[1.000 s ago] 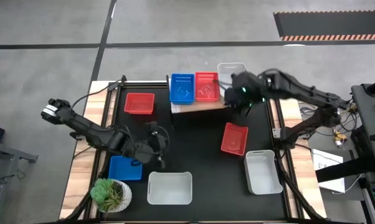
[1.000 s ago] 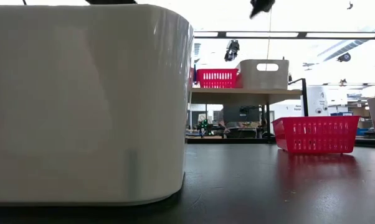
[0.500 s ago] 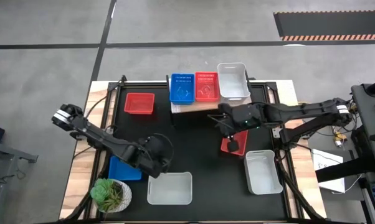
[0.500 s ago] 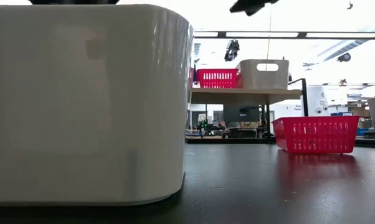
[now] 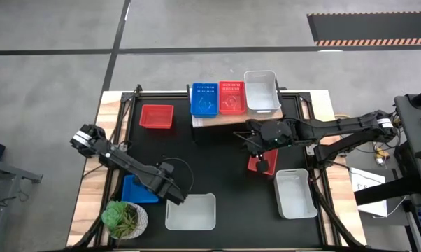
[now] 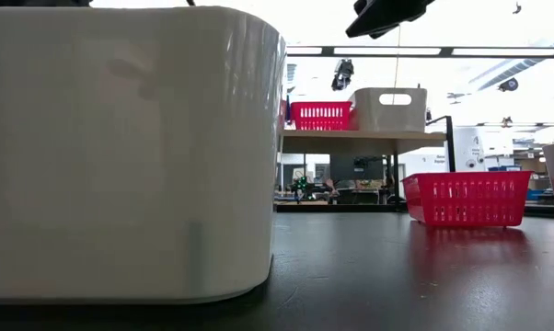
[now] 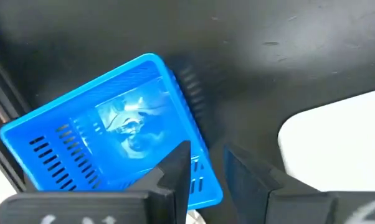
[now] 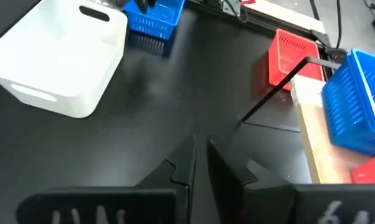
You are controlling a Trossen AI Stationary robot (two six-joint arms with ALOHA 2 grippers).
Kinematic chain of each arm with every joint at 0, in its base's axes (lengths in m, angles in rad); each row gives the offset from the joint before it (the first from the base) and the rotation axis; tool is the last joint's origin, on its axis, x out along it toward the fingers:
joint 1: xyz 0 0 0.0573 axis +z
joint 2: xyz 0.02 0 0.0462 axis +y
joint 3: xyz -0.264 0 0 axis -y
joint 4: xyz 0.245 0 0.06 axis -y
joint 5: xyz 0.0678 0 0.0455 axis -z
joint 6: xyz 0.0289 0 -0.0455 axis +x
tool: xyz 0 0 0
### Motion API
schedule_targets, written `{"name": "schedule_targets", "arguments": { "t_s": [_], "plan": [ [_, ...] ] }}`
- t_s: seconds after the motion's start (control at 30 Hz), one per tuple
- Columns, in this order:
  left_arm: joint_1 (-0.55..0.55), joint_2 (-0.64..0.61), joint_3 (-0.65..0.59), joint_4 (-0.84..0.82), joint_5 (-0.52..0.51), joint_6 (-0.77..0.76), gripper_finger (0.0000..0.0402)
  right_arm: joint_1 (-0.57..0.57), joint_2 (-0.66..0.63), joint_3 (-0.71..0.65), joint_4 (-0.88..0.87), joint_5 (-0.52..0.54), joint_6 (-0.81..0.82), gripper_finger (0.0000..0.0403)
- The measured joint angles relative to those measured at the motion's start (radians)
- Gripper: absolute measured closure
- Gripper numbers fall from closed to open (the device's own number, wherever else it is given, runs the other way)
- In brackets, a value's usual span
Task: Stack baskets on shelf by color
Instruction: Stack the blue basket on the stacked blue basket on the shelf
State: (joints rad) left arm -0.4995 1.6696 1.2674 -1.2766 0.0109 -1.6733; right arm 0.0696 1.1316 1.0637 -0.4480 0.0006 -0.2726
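Note:
The light-wood shelf carries a blue basket, a red basket and a white basket side by side. On the table stand a red basket at the far left, a blue basket, a white basket at the near edge, a red basket and a white basket. My left gripper hovers between the blue basket and the near white basket, slightly open and empty. My right gripper is shut and empty above the table, over the right red basket's near end.
A potted green plant stands at the near left corner. The black table is bare in the middle between the baskets. The low view is half filled by the near white basket, with the shelf and a red basket behind.
My right gripper has gone from the white basket on the shelf toward the near edge and down, stopping over the right red basket. My left gripper has gone toward the near edge, to the gap between the blue basket and the near white basket.

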Motion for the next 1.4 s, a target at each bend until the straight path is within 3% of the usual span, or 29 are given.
{"name": "schedule_targets", "arguments": {
  "t_s": [0.2, 0.57, 0.77, 0.93, 1.13, 1.3, 1.4],
  "plan": [
    [-0.002, -0.022, -0.040, 0.059, -0.040, -0.004, 0.0316, 0.000, 0.000, -0.001, -0.059, 0.000, 0.000, 0.0371],
    [0.000, -0.021, -0.110, 0.065, -0.025, -0.017, 0.0239, 0.000, 0.001, -0.005, -0.092, 0.000, -0.016, 0.0370],
    [0.000, -0.021, -0.141, 0.091, -0.029, -0.011, 0.0235, 0.000, 0.001, -0.006, -0.101, 0.000, -0.016, 0.0369],
    [0.000, -0.021, -0.164, 0.118, -0.031, 0.011, 0.0277, 0.000, 0.001, -0.006, -0.101, 0.000, -0.016, 0.0369],
    [0.002, -0.021, -0.162, 0.112, -0.054, 0.074, 0.0384, 0.000, 0.001, -0.006, -0.111, 0.000, -0.019, 0.0369],
    [0.002, -0.021, -0.128, 0.104, -0.149, 0.276, 0.0397, 0.000, 0.001, -0.006, -0.126, 0.000, -0.034, 0.0369],
    [0.002, -0.021, -0.079, 0.045, -0.152, 0.387, 0.0399, 0.000, 0.001, -0.006, -0.126, 0.000, -0.034, 0.0369]
  ]
}}
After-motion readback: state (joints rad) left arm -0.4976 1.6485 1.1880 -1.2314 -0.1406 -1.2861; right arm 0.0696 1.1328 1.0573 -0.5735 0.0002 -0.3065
